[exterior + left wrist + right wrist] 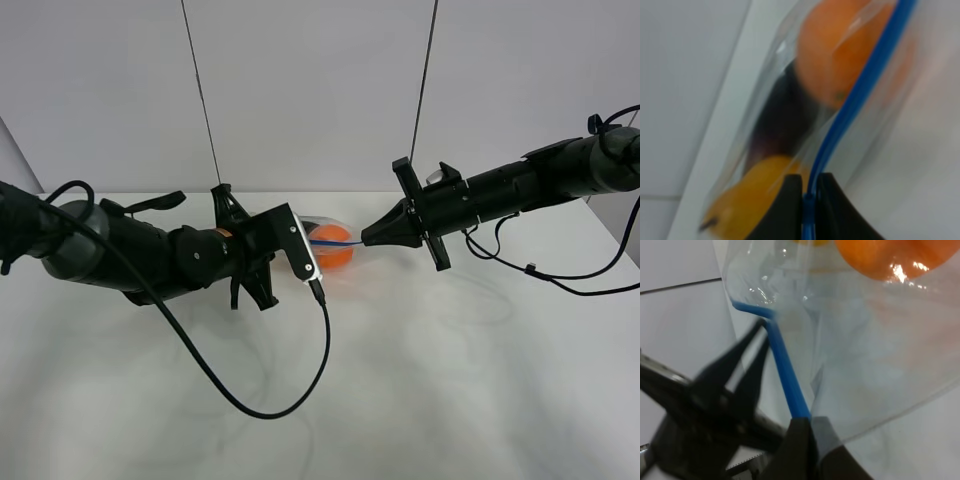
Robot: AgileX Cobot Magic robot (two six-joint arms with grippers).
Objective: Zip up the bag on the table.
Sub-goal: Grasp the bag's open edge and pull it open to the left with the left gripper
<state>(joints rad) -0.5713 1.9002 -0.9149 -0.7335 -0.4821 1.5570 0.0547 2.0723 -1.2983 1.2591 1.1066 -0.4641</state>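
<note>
Exterior: clear plastic zip bag with orange fruits (333, 248) sits between your two arms, at the far side of the white matte bench (450, 380).
Left wrist: left gripper (807, 192) is clamped on the blue zip strip (860, 85).
Right wrist: right gripper (809, 426) is likewise pinching the strip.
Can't tell the sealed length; I'd judge zipping mid-run.

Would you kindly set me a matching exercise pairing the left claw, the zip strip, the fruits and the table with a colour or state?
Things:
1. left claw
2. zip strip
3. fruits
4. table

Colour or state:
A. white
B. shut on the zip strip
C. orange
D. blue

Pairs: 1-B, 2-D, 3-C, 4-A
</note>
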